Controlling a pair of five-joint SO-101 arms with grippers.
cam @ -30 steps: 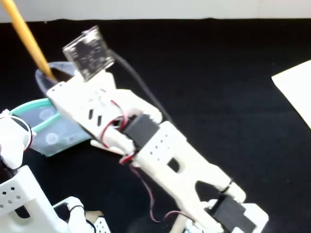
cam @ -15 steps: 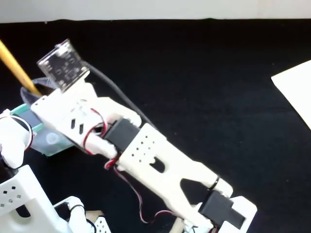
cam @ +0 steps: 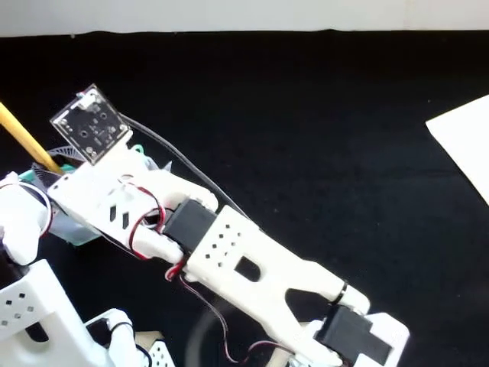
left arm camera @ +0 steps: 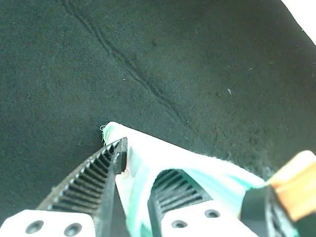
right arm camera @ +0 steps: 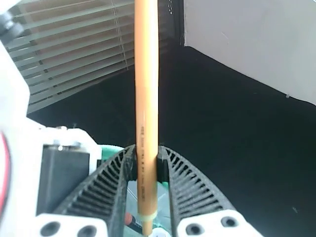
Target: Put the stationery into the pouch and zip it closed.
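Observation:
A long orange pencil [cam: 23, 138] slants up from the pouch at the far left of the table. My right gripper [right arm camera: 146, 163] is shut on the pencil [right arm camera: 146, 74], which stands straight up between its ribbed fingers. The pencil's lower end points down at the teal-edged pouch [right arm camera: 111, 150]. In the high view the right arm lies across the pouch [cam: 46, 174] and hides most of it. My left gripper [left arm camera: 140, 160] is shut on the white and teal edge of the pouch [left arm camera: 168, 155], with the pencil [left arm camera: 296, 185] just beside it.
The table [cam: 321, 107] is covered in black cloth. A white sheet [cam: 466, 145] lies at its right edge. The left arm's white body [cam: 23, 306] sits at the near left corner, close under the right arm.
The right arm has swung left and dropped lower, carrying the pencil down toward the pouch. It now covers more of the pouch. The left arm has stayed put.

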